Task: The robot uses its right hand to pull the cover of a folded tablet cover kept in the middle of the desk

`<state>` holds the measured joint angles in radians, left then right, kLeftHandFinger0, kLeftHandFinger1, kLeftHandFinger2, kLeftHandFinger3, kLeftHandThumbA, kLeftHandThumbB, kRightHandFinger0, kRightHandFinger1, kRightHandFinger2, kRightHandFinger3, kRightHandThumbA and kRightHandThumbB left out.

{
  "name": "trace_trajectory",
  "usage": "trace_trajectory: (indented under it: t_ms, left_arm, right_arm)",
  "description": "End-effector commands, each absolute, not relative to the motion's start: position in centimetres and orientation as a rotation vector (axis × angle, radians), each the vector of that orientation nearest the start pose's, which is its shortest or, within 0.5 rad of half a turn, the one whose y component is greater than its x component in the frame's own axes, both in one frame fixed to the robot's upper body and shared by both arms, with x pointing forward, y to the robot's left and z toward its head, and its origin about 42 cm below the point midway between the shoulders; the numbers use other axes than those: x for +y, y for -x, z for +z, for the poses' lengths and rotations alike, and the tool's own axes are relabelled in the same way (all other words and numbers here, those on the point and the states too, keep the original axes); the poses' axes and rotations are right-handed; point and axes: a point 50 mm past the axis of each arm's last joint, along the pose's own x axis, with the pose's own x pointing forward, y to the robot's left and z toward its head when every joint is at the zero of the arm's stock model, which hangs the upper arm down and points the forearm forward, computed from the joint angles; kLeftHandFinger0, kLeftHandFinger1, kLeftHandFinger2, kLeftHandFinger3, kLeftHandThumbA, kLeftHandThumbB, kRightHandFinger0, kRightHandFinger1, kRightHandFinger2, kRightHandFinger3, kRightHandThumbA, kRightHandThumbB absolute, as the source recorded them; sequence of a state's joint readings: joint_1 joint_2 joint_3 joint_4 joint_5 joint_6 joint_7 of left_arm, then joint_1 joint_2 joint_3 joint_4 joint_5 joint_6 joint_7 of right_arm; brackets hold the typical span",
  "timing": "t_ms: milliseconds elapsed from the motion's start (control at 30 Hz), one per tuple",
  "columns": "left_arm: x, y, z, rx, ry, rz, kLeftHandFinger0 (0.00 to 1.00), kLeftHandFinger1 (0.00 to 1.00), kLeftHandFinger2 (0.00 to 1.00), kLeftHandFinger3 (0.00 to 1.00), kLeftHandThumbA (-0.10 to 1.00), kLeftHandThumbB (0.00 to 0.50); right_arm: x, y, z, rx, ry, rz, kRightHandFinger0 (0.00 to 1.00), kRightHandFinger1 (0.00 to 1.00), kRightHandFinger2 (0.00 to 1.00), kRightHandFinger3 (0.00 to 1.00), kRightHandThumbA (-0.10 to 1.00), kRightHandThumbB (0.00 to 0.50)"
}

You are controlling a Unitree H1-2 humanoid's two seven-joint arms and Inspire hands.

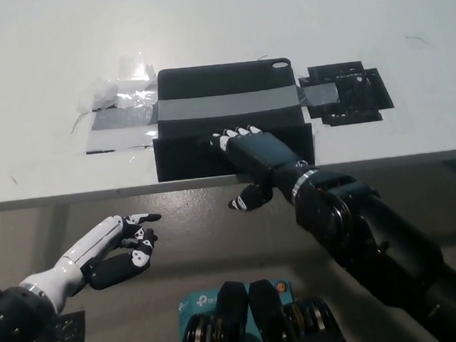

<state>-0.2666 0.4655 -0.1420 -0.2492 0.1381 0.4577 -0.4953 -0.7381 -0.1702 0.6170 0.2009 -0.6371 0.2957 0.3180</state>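
Observation:
A black folded tablet cover lies on the white desk near its front edge, held down by a grey tape band. My black right hand hovers above the cover's near flap, fingers spread over it and thumb hanging below the desk edge; nothing is clasped. My white left hand hovers below the desk at lower left, fingers apart and holding nothing.
Clear tape strips stick to the desk left of the cover. A black taped patch lies to its right. A blue-and-white box sits low in the picture. The desk's front edge runs across the middle.

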Motion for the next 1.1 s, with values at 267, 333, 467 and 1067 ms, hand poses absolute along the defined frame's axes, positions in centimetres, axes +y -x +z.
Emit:
trace_trajectory:
  t_ms: [267, 333, 467, 1067]
  left_arm:
    - [27.3, -35.1, 23.8, 0.053, -0.648, -0.507, 0.79, 0.82, 0.94, 1.0, 1.0, 0.122]
    - [27.4, -35.4, 24.0, 0.053, -0.645, -0.503, 0.79, 0.82, 0.94, 1.0, 1.0, 0.134]
    - [27.3, -34.6, 23.2, 0.07, -0.635, -0.519, 0.8, 0.83, 0.95, 1.0, 1.0, 0.134]
    - [27.1, -34.6, 22.7, 0.079, -0.631, -0.499, 0.78, 0.8, 0.91, 1.0, 1.0, 0.182]
  right_arm:
    - [-10.0, -42.5, 22.8, -0.042, 1.066, 0.61, 1.0, 1.0, 1.0, 1.0, 0.85, 0.455]
    - [-10.3, -42.8, 22.9, -0.034, 1.071, 0.596, 1.0, 1.0, 1.0, 1.0, 0.87, 0.455]
    - [-10.1, -42.4, 23.2, -0.071, 1.087, 0.582, 1.0, 1.0, 1.0, 1.0, 0.87, 0.458]
    - [-4.0, -42.8, 36.9, -0.526, 1.101, 0.588, 1.0, 1.0, 0.9, 1.0, 0.84, 0.5]
